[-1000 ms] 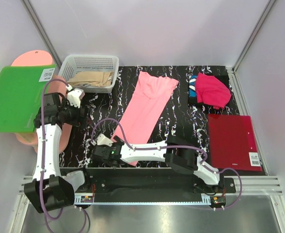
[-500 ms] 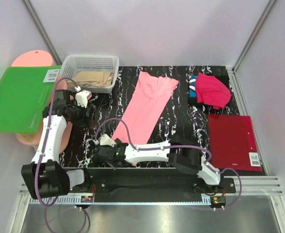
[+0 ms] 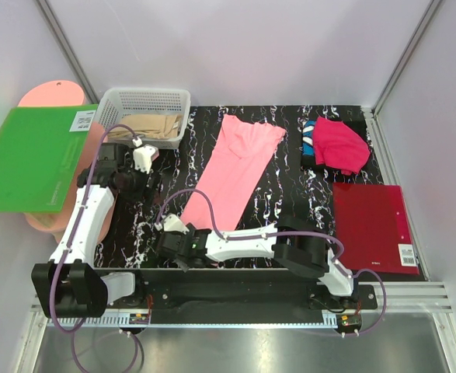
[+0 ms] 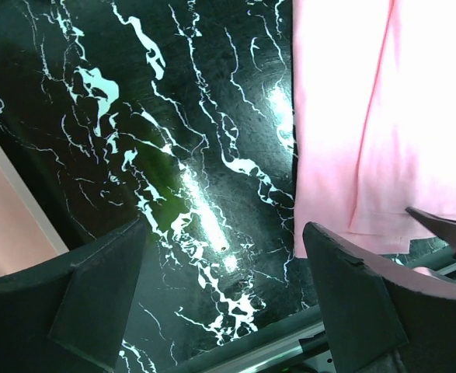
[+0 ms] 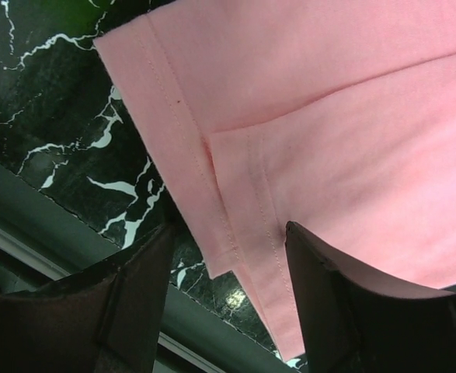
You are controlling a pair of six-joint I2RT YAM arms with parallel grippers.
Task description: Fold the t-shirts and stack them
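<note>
The light salmon-pink t-shirt (image 3: 235, 167) lies folded lengthwise as a long strip down the middle of the black marble table. Its hem end shows in the right wrist view (image 5: 305, 132) and in the left wrist view (image 4: 375, 116). The magenta t-shirt (image 3: 341, 144) lies crumpled on the blue one (image 3: 308, 134) at the back right. My right gripper (image 3: 171, 245) is open over the near hem corner, its fingers (image 5: 134, 303) straddling the hem. My left gripper (image 3: 144, 183) is open and empty above bare table left of the shirt, its middle (image 4: 221, 287) over marble.
A white basket (image 3: 144, 102) with beige cloth stands at the back left. A flat green board (image 3: 29, 155) overhangs the left edge on a salmon-coloured stand. A dark-red board (image 3: 374, 225) lies at the right front. The table's front rail (image 5: 49, 233) runs just under the hem.
My left gripper has barely moved, staying left of the pink shirt. My right gripper has barely moved at the hem corner. The shirts have not moved.
</note>
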